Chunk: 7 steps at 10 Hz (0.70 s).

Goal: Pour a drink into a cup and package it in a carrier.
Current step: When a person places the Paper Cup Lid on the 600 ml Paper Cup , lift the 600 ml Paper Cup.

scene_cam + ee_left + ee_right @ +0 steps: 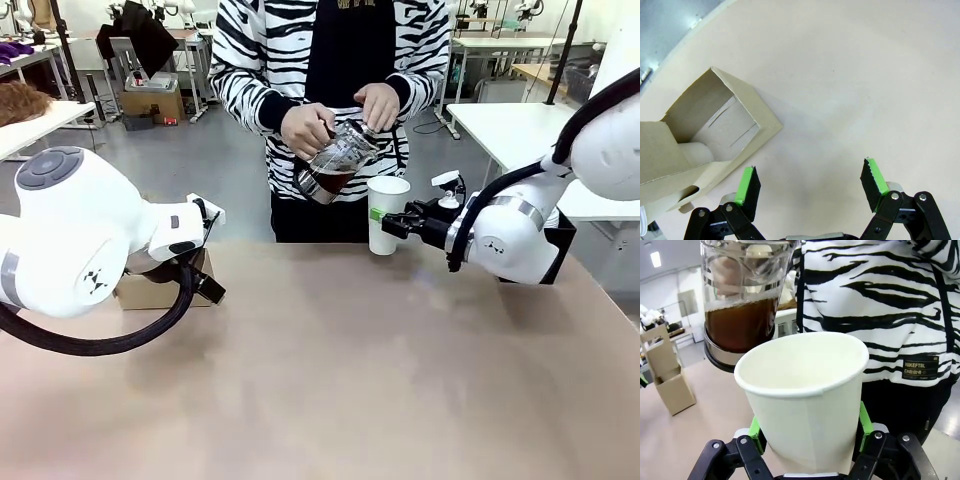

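- Front view: the person at the far side tilts the press pot (337, 160) in both hands, its spout just above the cup (387, 208); the drink (322, 181) pools dark toward the lower end of the glass
- The right gripper (392, 222) is clamped on the cup's wall at about mid-height and holds it near the far edge of the table (330, 380)
- The carrier (150, 291) stands on the left, partly hidden behind the left arm
- Left wrist view: the left gripper (810, 175) has its jaws spread wide with nothing between them, over bare table; the carrier's open cardboard slot lies just beside one finger
- Right wrist view: green pads (756, 433) press both sides of the lidless cup, whose inside looks white and dry, so pouring seems about to begin; the pot hangs close above the rim
- Handling, as a judgement: the paper cup is light and thin-walled, and a hard squeeze would buckle it, so a moderate hold midway up the wall suits it; once filled it will be heavier and must stay upright
- The carrier is light card and likely to slide, so it is best steadied or lifted by its handle tab
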### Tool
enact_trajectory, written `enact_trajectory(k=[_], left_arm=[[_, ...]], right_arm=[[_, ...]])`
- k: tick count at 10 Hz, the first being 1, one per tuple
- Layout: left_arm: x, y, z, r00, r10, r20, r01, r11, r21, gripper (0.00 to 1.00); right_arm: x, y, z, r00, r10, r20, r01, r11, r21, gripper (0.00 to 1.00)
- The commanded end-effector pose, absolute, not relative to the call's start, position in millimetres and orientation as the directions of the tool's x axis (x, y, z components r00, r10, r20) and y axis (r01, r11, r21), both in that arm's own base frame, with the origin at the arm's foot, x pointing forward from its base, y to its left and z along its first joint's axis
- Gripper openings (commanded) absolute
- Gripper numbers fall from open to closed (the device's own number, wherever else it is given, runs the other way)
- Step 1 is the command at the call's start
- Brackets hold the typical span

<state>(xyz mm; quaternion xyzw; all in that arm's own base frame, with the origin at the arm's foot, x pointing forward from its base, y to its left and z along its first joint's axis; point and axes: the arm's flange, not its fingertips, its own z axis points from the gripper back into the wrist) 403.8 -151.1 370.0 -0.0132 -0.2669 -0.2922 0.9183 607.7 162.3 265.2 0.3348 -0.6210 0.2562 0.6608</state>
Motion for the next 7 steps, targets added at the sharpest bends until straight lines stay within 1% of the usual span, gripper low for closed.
enact_trajectory(k=[1,7], left_arm=[[403.5,-151.3,370.4,0.686,-0.530,0.499,0.545,0.828,0.131,1.00],[403.5,-151.3,370.4,0.686,-0.530,0.499,0.545,0.828,0.131,1.00]], right_arm=[[608.9,164.7,266.0,0.097,-0.071,0.993,-0.757,0.642,0.119,0.80],[608.9,164.7,266.0,0.097,-0.071,0.993,-0.757,0.642,0.119,0.80]])
